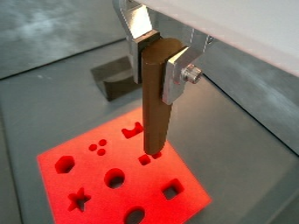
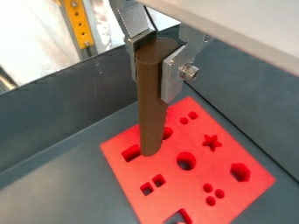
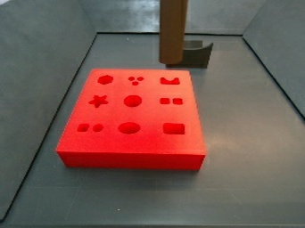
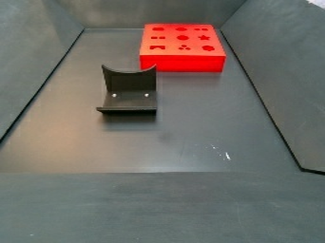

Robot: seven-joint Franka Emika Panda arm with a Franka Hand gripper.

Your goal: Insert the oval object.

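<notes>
I see my gripper point(image 1: 160, 54) up above the red block point(image 1: 122, 179), and its jaws are squeezed tight on the top of the oval object point(image 1: 156, 105). The silver fingers point(image 2: 176, 66) press the peg from both sides. The peg is long, brown and hangs straight down.

In both wrist views the peg's low end is over the block's top, close to one of the holes point(image 2: 131, 153). The tip does not touch the block but is above it.

In a side view the peg point(image 3: 173, 31) shows at about 12 o'clock from the block point(image 3: 134, 120), close to its far edge. The dark curved holder point(image 3: 195, 55) sits on the desk point(image 3: 251, 169) just behind the peg there.

In a side view the holder point(image 4: 127, 91) stands apart from the block point(image 4: 181, 47), at about 7 o'clock from it. The desk point(image 4: 165, 142) has lots of open grey floor around them. The block sits near the far wall, with dark walls rising at the desk's edges.
</notes>
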